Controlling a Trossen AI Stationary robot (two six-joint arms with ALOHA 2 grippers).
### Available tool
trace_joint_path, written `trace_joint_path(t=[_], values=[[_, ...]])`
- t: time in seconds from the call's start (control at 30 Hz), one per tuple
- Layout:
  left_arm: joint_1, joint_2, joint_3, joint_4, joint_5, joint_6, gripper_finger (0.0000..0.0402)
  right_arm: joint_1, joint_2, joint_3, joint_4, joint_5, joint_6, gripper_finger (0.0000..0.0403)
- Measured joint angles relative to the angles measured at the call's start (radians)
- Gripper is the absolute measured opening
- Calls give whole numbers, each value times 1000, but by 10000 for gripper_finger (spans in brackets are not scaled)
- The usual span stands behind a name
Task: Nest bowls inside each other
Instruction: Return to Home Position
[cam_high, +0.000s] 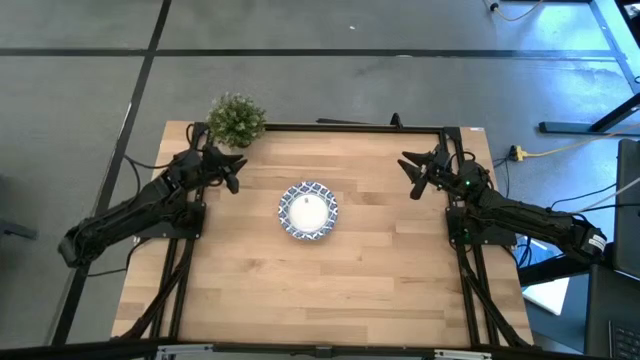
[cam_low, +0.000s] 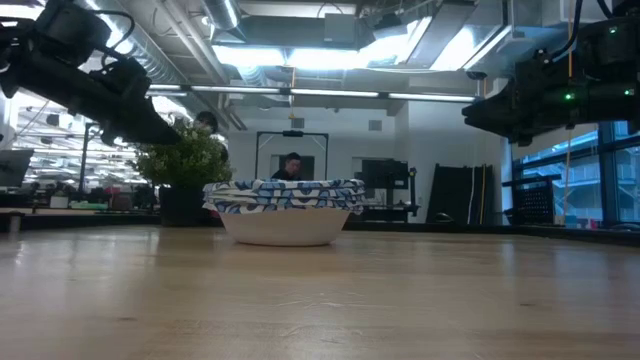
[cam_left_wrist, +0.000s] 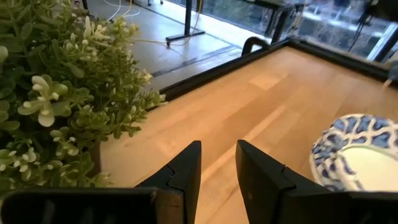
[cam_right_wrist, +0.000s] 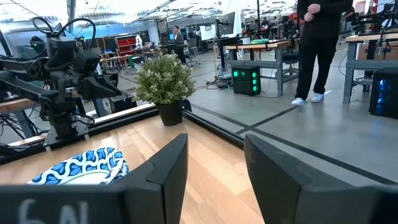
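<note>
Nearest, the wooden surface showed pale planks along its front edge. Around its middle sat the bowls, nested into one stack, white inside with blue-and-white patterned rims. In the low view several rims lay layered one above another, though their number could not be counted. The stack stood upright and touched neither arm.

Farther back, the left end effector hung off to the stack's left, well apart from it. Its fingers were parted by a narrow gap and held nothing. Opposite, the right end effector hung to the stack's right, likewise well apart, with its fingers set somewhat wider and also empty. In the low view both arms were raised above the surface.

Beyond the left end effector, a small green potted plant stood at the far left corner of the surface. Past the far edge, out in the room, a person in dark clothes stood on the floor among desks.
</note>
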Motion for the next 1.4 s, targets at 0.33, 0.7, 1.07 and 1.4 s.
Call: trace_joint_path(t=[0.33, 0.7, 1.07, 1.4], values=[[0, -94, 0, -2, 26, -11, 95, 0, 0, 0, -2, 1, -4, 160], [0, -173, 0, -54, 25, -36, 95, 0, 0, 0, -7, 1, -5, 160], [0, -326, -61, -61, 24, -81, 95, 0, 0, 0, -7, 1, -4, 160], [-1, -328, -146, 115, -6, -25, 95, 0, 1, 0, -10, 2, -4, 160]])
